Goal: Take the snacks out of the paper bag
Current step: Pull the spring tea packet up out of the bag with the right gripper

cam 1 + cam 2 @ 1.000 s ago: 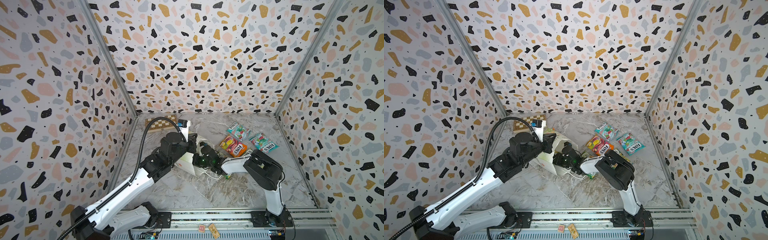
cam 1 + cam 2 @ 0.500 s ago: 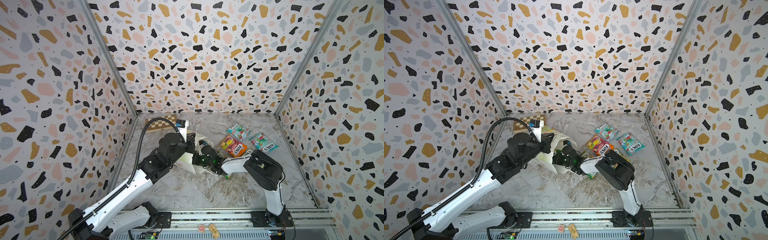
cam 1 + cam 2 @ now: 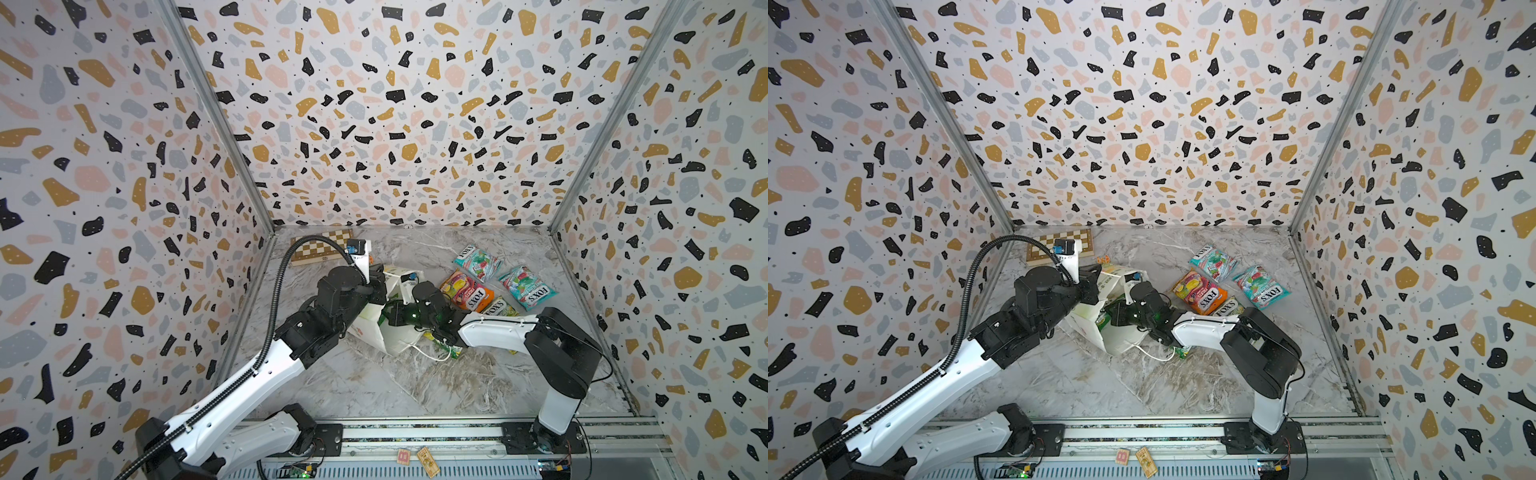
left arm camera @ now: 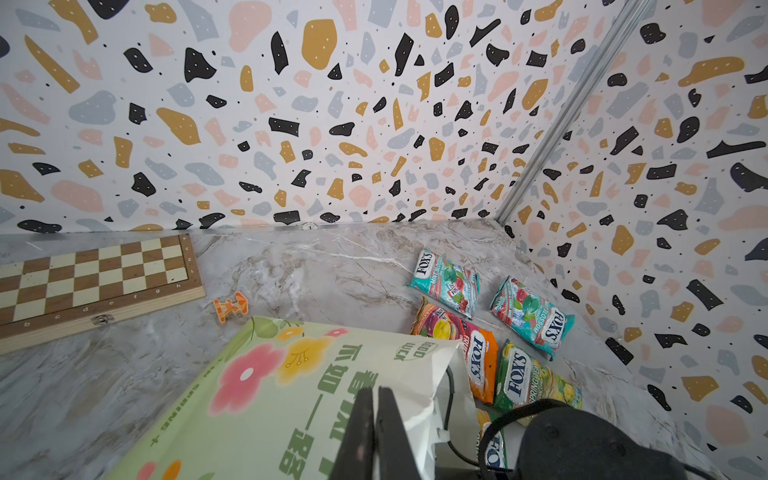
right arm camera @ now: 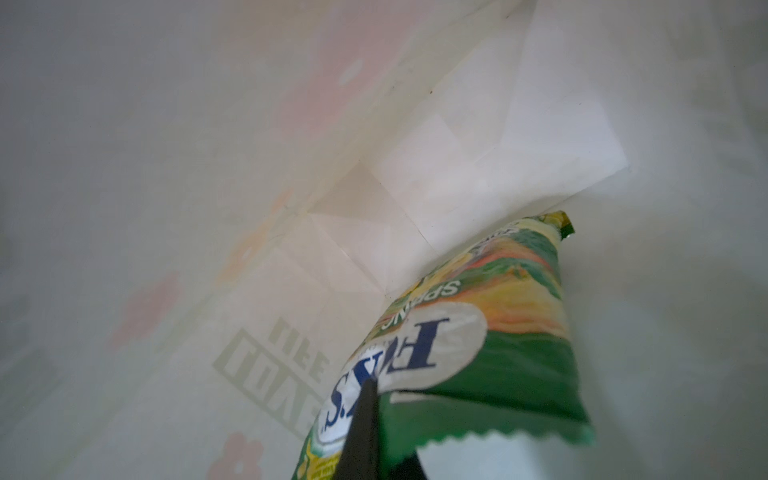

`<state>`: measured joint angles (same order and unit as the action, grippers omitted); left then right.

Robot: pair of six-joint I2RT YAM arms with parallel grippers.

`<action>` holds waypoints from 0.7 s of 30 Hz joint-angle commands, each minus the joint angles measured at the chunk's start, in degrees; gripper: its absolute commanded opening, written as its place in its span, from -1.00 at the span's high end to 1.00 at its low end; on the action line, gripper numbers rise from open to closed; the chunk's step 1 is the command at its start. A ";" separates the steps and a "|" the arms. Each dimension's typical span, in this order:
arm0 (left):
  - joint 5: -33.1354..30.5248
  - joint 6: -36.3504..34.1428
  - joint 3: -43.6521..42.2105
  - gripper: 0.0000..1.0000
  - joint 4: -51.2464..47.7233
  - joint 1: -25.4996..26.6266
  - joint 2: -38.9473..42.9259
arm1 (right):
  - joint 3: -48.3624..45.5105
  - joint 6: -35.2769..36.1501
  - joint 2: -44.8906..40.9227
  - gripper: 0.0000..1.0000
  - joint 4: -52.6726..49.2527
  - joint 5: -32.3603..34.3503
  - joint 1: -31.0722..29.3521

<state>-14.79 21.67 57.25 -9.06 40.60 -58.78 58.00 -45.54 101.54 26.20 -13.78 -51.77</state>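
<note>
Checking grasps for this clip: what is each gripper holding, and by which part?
Left gripper pinches the paper bag by its printed wall near the mouth. Right gripper, inside the bag, pinches a green-yellow FOX'S packet at its logo end.

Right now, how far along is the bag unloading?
Done: teal packet, second teal packet, orange packet and green packet lie on the table; a partly hidden packet shows under the right arm. In hand: left end effector pinches the paper bag; right end effector, inside it, is shut on another green packet. Left: pull it out; no others seen inside.
</note>
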 commanded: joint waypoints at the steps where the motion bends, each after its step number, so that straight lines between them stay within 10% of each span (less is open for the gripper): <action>1: -2.08 -0.05 -0.56 1.00 1.23 0.09 -0.24 | 0.18 4.48 -4.55 1.00 -2.40 -2.12 -0.18; 21: -10.70 2.68 -0.83 1.00 -1.14 0.09 -1.26 | -2.31 13.89 -19.39 1.00 -13.10 -0.41 -0.18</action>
<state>-23.16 23.68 56.62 -10.92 40.60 -59.92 55.77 -35.55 87.39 14.31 -15.11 -51.77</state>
